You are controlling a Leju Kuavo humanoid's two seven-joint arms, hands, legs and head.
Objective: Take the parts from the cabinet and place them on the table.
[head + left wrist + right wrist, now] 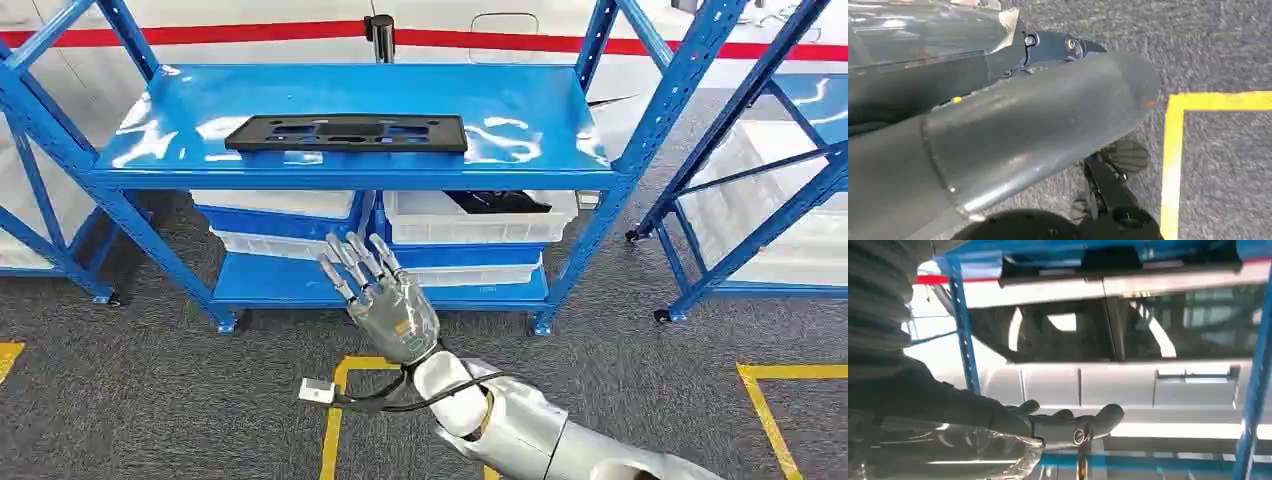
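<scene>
A flat black part [347, 132] with several cut-outs lies on the top level of the blue cabinet rack [560, 178]. Below it, another black part [497, 201] lies in a white bin [480, 220]. My right hand [378, 294] is raised in front of the rack, level with the lower bins. Its fingers are spread and hold nothing, and it stays short of both parts. In the right wrist view the right hand [1063, 427] reaches out with nothing in it, a blue rack post [964, 330] beyond it.
More white bins [272, 204] stand on the lower levels. A second blue rack [760, 170] with white bins stands at the right. Yellow floor lines [332, 420] mark the grey carpet. A red belt barrier and a white car stand behind.
</scene>
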